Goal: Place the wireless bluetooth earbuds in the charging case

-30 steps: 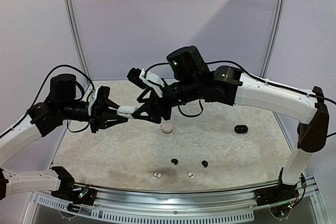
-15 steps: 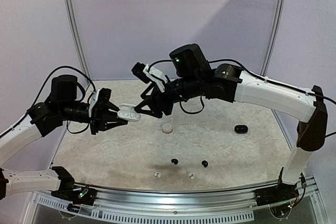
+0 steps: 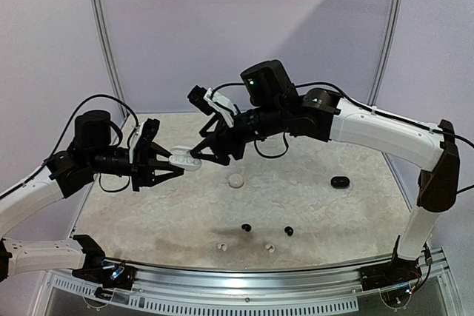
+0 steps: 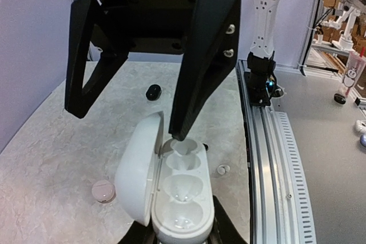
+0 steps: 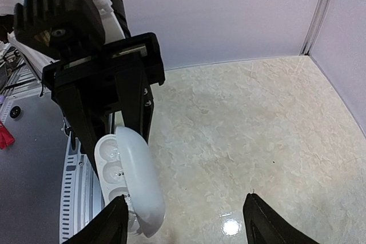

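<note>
Both arms have shifted a little since a second ago. The left arm has barely moved, carrying the case (image 3: 184,160) with it. The right jaws, which stood open at the case then, have drawn back slightly and spread wider. The case's lid now stands swung open toward its left side, as the left wrist view shows.

Left jaws are clamped narrowly on the case's near end and hold it in the air above the table (image 3: 333,216). Right jaws stand wide with nothing gripped between them. One of their fingers points down at the case's far well, though I cannot tell whether it touches.

Nothing on the table has moved. Two black earbuds (image 3: 246,227) (image 3: 289,231) lie near its front. Two white earbuds (image 3: 221,246) (image 3: 270,248) lie just in front of those. All four are well apart from the case. A white disc (image 3: 235,180) lies below the jaws, and a black case (image 3: 340,182) sits off to the right.
</note>
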